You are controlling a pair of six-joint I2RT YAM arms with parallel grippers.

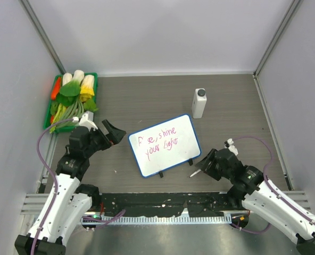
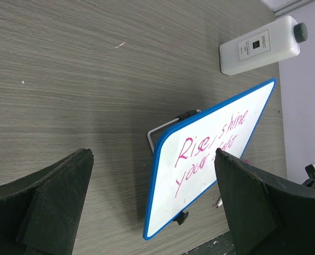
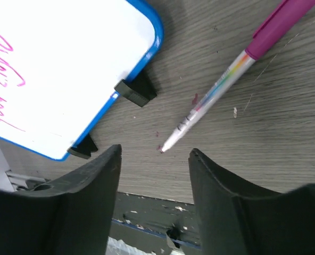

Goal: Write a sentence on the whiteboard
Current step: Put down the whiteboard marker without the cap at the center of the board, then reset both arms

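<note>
My right gripper [image 3: 155, 159] has its two black fingers [image 3: 88, 196] spread apart and grasps nothing; only bare table shows in the gap. Just beyond the fingertips lies a marker pen with a clear rainbow-striped barrel and a magenta upper part [image 3: 221, 87]. It rests free on the table at a slant, its tip nearest the fingers, and a few small pink specks mark the surface beside that tip. To the left of the pen in the right wrist view is the near corner of the small white rectangular whiteboard with a thin blue rim [image 3: 67, 64], with two black clip feet [image 3: 136, 91] along its near edge. My left gripper [image 2: 152, 159] is fully spread and holds nothing, and it is aimed at the board's left end from a short way off. The whiteboard sits on the grey wood-grain table [image 1: 147, 101] between my two arms, turned askew so that its right end lies farther from my bases. The pink handwritten sentence [image 1: 157, 142] fills its face in two lines, reading roughly "Rise, shine your light". A white rectangular bottle with a grey cap [image 1: 199, 102] stands just past the board's far right corner. A green tray of toy vegetables [image 1: 75, 98] sits at the far left.
</note>
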